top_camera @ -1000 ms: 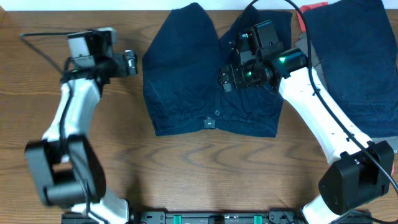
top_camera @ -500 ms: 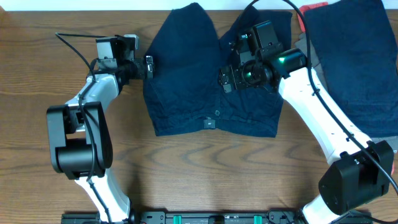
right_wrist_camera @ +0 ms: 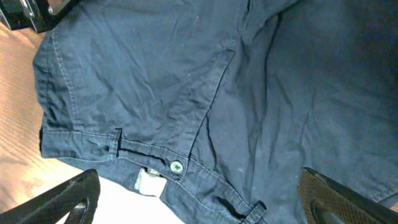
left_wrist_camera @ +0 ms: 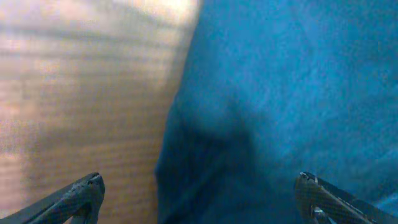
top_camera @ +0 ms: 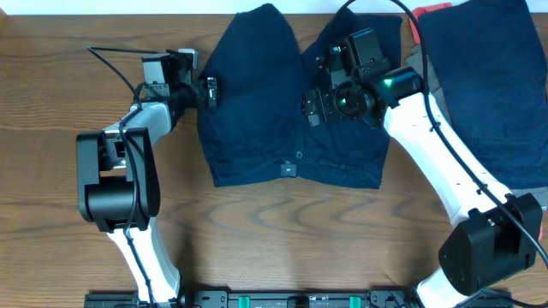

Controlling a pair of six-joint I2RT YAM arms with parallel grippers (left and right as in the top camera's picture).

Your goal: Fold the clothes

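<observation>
Beneath the right tool (top_camera: 312,108), part of the shorts (top_camera: 248,111) is hidden.

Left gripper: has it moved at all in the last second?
Yes. The left gripper has swung toward the navy shorts, which lie unmoved, and now reaches their side edge.

One navy shorts (top_camera: 257,111), one other navy garment (top_camera: 484,85), one grey garment (top_camera: 418,60), one coral-red garment (top_camera: 414,21), two tools, left tool (left_wrist_camera: 199,180), right tool (right_wrist_camera: 198,176)

Cannot resolve weave of shorts (left_wrist_camera: 286,87) in blurred left wrist view. Lose part of them under right arm (top_camera: 437,145) overhead. See only a coral sliver (top_camera: 418,21).
</observation>
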